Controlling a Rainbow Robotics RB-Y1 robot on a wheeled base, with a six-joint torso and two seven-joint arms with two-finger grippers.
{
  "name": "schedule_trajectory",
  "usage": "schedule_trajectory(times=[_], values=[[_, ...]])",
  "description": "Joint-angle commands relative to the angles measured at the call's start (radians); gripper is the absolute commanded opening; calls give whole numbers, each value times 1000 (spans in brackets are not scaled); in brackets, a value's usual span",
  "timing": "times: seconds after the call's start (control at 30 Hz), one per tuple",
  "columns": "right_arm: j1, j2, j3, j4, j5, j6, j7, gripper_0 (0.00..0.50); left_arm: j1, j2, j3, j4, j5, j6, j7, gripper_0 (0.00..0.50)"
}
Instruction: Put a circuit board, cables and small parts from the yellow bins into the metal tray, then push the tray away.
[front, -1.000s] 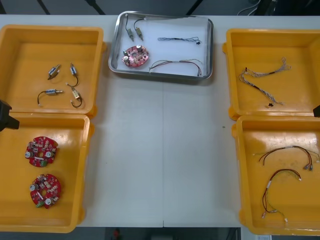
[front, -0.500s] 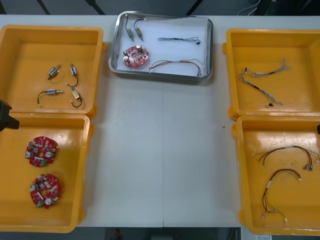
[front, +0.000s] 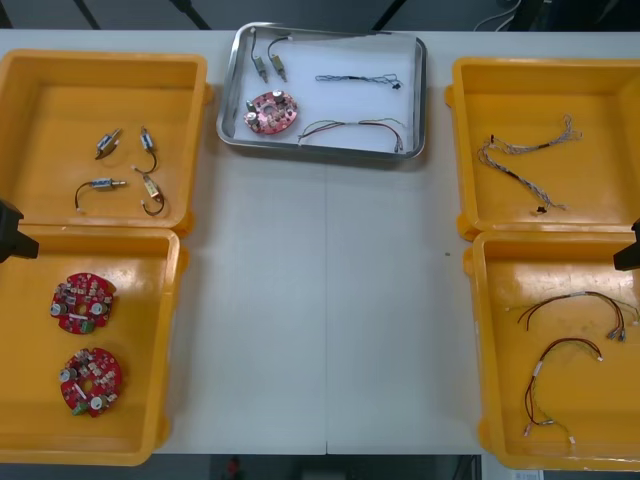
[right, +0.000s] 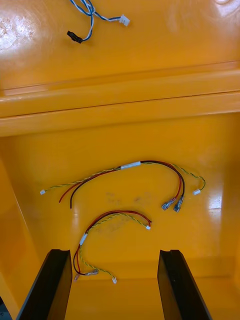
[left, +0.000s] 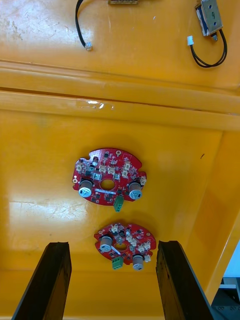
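The metal tray (front: 322, 150) lies at the table's far middle. It holds a round red circuit board (front: 272, 111), small metal parts (front: 268, 66), a blue and white cable (front: 360, 78) and a red and yellow cable (front: 350, 127). My left gripper (front: 10, 232) sits at the left edge, between the two left bins. In its wrist view the left gripper (left: 112, 285) is open above two circuit boards (left: 107, 176). My right gripper (front: 628, 248) shows at the right edge. The right gripper (right: 115, 285) is open over red and yellow cables (right: 145, 167).
The far left yellow bin (front: 100, 70) holds several small metal parts (front: 105, 185). Two boards (front: 82, 301) lie in the near left bin (front: 140, 330). Twisted blue and white cables (front: 520, 170) lie in the far right bin (front: 540, 100), red and yellow ones (front: 570, 350) in the near right bin (front: 560, 280).
My right gripper has edged a little farther into the front view at the right edge. The left gripper, the tray and its contents have not moved.
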Motion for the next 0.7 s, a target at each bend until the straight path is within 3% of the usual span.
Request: schedule_trajectory(times=[0.03,0.7], values=[[7,6,-25,-22,11,-5,-28,500,0,48,35,-3,5,-7,77,500],[7,6,-25,-22,11,-5,-28,500,0,48,35,-3,5,-7,77,500]])
